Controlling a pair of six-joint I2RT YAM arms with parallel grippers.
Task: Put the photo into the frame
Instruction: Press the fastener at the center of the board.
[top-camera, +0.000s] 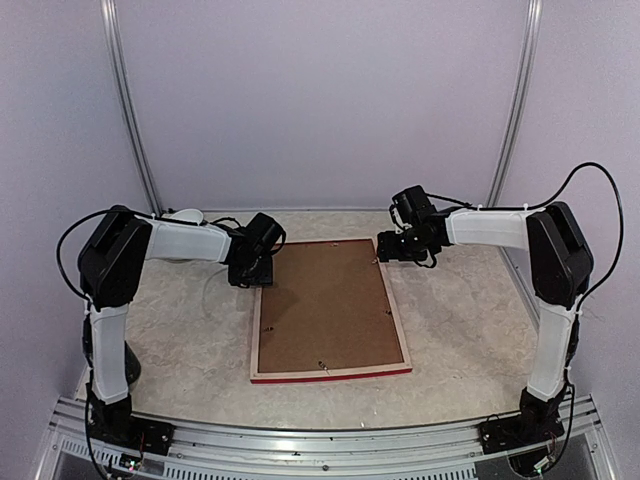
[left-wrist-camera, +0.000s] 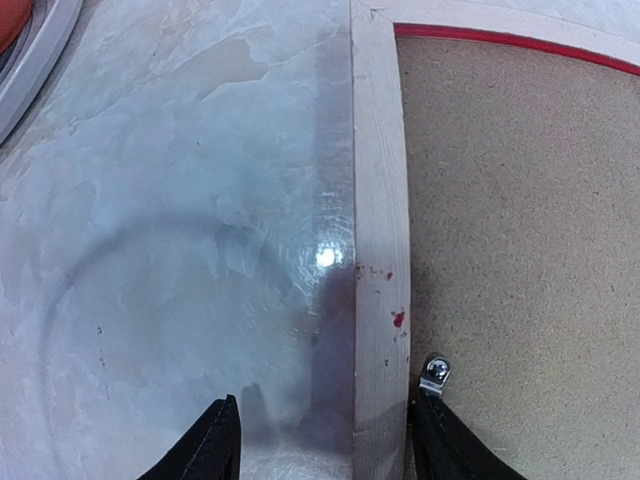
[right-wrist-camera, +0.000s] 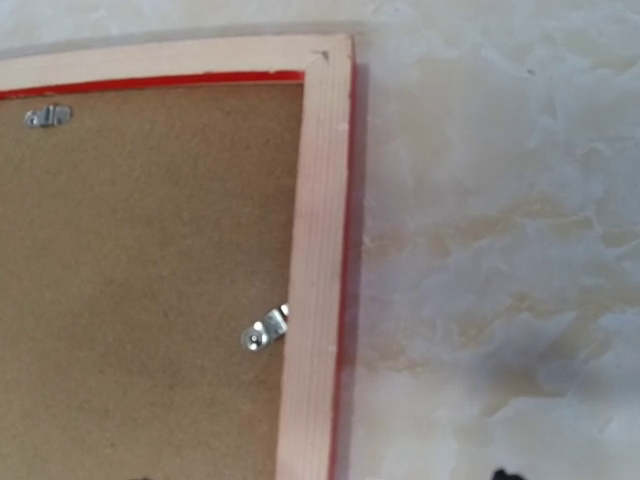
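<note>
Two arms up top: left gripper (top-camera: 250, 272) and right gripper (top-camera: 392, 247) hover at the far corners of the frame (top-camera: 256, 340), which lies back-up with a brown board (top-camera: 325, 305) in it. No photo in sight (under the board? can't tell)

Left wrist: jaws wide, straddling the side rail. Closing could drag the frame

Right wrist: its jaws can't be judged, and a clip (right-wrist-camera: 265, 330) over the board would snag a lift. No writing anywhere
</note>
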